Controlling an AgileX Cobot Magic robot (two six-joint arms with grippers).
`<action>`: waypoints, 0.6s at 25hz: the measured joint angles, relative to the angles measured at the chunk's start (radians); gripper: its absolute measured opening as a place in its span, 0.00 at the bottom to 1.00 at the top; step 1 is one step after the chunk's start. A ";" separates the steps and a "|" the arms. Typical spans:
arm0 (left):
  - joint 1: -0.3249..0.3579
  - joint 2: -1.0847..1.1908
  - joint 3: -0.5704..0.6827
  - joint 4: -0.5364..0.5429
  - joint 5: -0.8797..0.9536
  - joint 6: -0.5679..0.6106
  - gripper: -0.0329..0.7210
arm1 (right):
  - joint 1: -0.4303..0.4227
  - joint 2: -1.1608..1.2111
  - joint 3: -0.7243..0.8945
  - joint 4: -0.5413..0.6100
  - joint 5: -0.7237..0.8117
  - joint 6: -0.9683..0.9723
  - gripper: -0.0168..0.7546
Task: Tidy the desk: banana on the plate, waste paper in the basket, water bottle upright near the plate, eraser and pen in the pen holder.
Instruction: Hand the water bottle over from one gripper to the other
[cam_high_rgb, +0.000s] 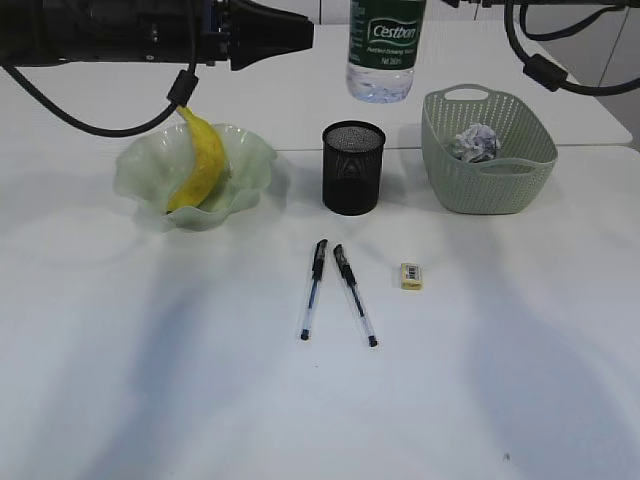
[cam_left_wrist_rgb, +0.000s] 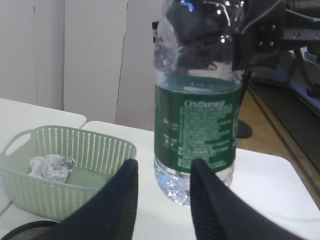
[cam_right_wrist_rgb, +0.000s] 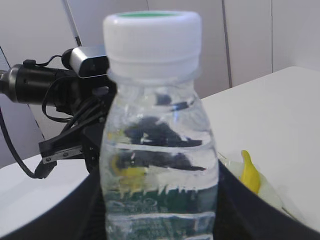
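Observation:
My right gripper (cam_right_wrist_rgb: 160, 220) is shut on the water bottle (cam_right_wrist_rgb: 152, 150), a clear bottle with a green label and white cap. It holds the bottle (cam_high_rgb: 385, 50) upright above the table, nearer the exterior camera than the black mesh pen holder (cam_high_rgb: 353, 168); the gripper itself is out of the exterior view. My left gripper (cam_left_wrist_rgb: 161, 182) is open and empty, just short of the bottle (cam_left_wrist_rgb: 197, 125), at the top left of the exterior view (cam_high_rgb: 300, 35). The banana (cam_high_rgb: 203, 160) lies in the pale green plate (cam_high_rgb: 135, 175). Crumpled paper (cam_high_rgb: 474, 142) lies in the green basket (cam_high_rgb: 487, 185). Two pens (cam_high_rgb: 313, 288) (cam_high_rgb: 355, 295) and the eraser (cam_high_rgb: 411, 276) lie on the table.
The left arm (cam_high_rgb: 120, 35) stretches across above the plate, with its cable hanging near the banana. The basket also shows in the left wrist view (cam_left_wrist_rgb: 95, 150). The white table's back right edge runs behind the basket.

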 joint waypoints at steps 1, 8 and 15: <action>0.000 0.000 0.000 -0.008 0.000 -0.002 0.36 | 0.004 0.000 0.000 0.000 0.000 0.001 0.48; 0.000 -0.002 0.000 -0.042 0.000 -0.024 0.44 | 0.015 0.000 0.000 0.000 0.000 0.001 0.48; 0.000 -0.002 0.000 -0.051 0.000 -0.040 0.65 | 0.015 0.000 0.000 0.000 -0.002 0.002 0.48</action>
